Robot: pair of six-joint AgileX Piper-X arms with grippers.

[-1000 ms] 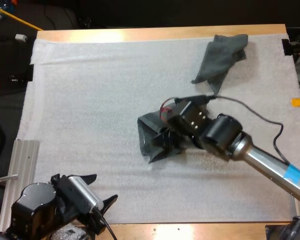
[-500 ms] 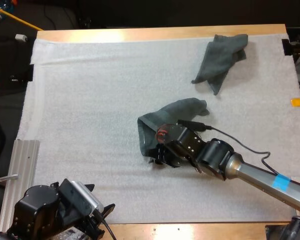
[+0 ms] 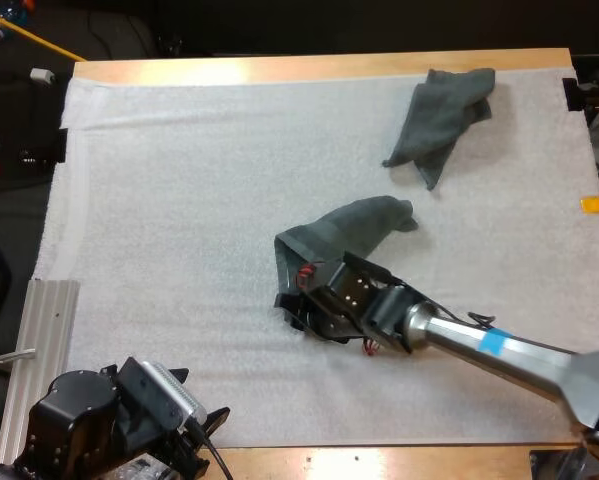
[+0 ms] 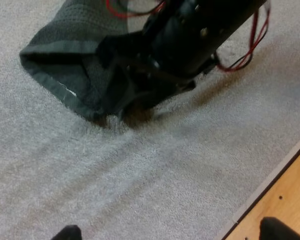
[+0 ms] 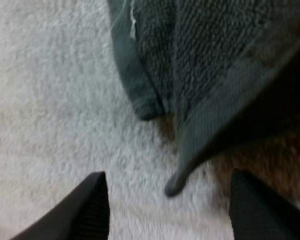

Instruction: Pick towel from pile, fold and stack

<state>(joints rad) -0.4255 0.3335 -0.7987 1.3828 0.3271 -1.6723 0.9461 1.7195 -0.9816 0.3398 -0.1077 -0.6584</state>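
On your mat (image 3: 179, 200), a crumpled towel (image 3: 441, 115) lies at the far right and a second towel (image 3: 349, 225) mid-mat, your right gripper (image 5: 167, 175) down at that one's near corner, fingers apart and gripping nothing, your left gripper (image 4: 174, 229) over the mat's near edge, likewise spread and empty.

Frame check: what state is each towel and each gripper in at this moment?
Centre towel: crumpled, loosely doubled over, lying on the mat, not gripped.
Far towel: crumpled, lying apart near the mat's far right corner.
Right gripper: open, low at the centre towel's near corner.
Left gripper: open, by the mat's near edge, holding nothing.
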